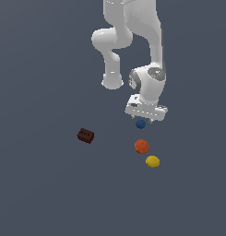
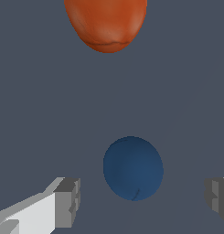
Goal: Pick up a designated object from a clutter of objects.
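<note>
The tool [image 2: 140, 201] is hovering wide open, straddling the blue ball [image 2: 133, 168]. Next it is needing to close squarely, avoiding the orange ball [image 2: 105, 23].

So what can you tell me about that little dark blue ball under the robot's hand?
The blue ball is small, round and dark navy, with a matte, smooth look and one faint crease line near its edge. It rests on the plain grey floor, directly beneath the gripper, whose fingers stand open on either side without touching it. The orange ball lies close by but apart. In the exterior view it looks slightly smaller than its neighbours.
</note>
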You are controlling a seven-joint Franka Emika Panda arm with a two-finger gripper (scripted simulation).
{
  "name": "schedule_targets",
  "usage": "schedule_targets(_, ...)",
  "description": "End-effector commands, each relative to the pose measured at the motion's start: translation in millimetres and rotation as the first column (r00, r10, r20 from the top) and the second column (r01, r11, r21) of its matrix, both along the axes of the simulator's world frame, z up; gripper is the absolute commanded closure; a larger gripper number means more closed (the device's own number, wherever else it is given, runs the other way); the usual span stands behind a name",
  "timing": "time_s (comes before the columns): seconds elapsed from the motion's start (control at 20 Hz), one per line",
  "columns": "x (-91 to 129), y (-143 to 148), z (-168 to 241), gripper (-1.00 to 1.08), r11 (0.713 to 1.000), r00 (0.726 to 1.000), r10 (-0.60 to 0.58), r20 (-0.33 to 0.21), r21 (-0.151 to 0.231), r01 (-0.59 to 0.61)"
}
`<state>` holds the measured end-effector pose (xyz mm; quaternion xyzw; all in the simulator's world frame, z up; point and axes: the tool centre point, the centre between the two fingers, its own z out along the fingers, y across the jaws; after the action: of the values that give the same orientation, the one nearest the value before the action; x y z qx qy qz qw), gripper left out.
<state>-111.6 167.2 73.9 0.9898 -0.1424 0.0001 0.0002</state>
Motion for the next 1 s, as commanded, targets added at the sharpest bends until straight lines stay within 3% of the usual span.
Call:
schedule_targets(0.0,-1,0,-8,-0.92,1.0,1.0,0.0,-0.001,0.0,0.0)
schedule_targets(0.6,-1,0,-40,-0.92,1.0,1.0,-0.001,-0.001,0.001,0.001)
schedule_targets(0.65,-1,0,-40,1.08,1.0,1.0,-0.001,-0.001,0.001,0.001)
schedule_targets(0.95,-1,0,-40,1.08,1.0,1.0,-0.001,-0.001,0.001,0.001)
